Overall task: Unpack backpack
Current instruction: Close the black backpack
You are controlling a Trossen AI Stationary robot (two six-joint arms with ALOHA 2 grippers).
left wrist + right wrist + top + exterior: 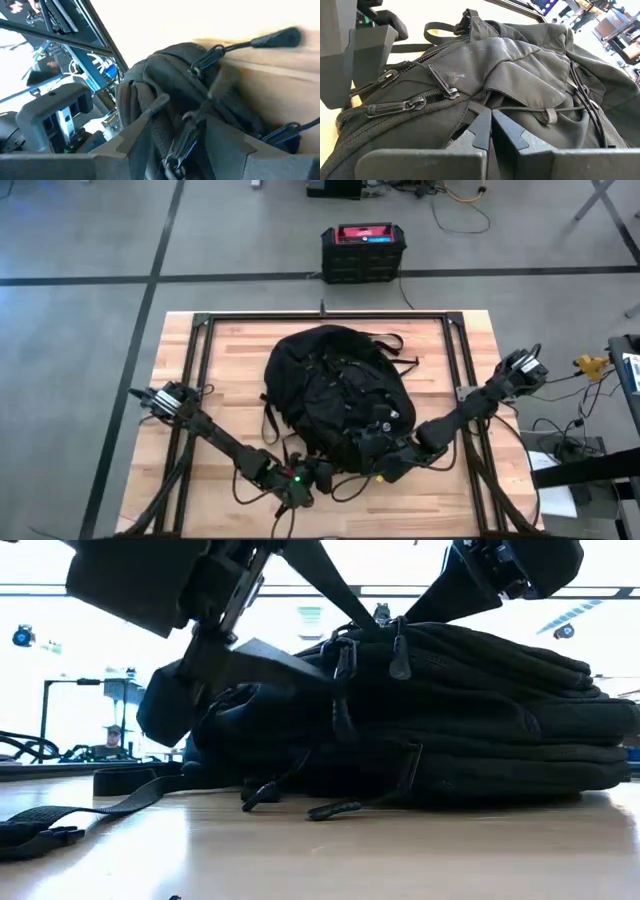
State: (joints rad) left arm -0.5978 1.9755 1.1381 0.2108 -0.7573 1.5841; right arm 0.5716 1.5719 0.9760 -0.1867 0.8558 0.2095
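The backpack point(335, 395) lay flat in the middle of the counter point(450, 500), its bulk reaching toward the far edge, loose straps trailing over the wood. It looked closed, with the zip pulls sitting along the seams. To my eye it was soft and slack, fabric that would fold and slide rather than lift cleanly, so the zip pulls or a strap seemed the sensible places to take hold.

Both arms had their ends at the pack's near edge. The right gripper point(490, 131) pressed its fingers together, tips touching on a fold of fabric, with nothing clearly pinched. The left gripper point(187, 145) stood with fingers apart, zip pulls and cords between them, not clamped.

On the floor beyond the far edge sat a black box with red top point(363, 252).
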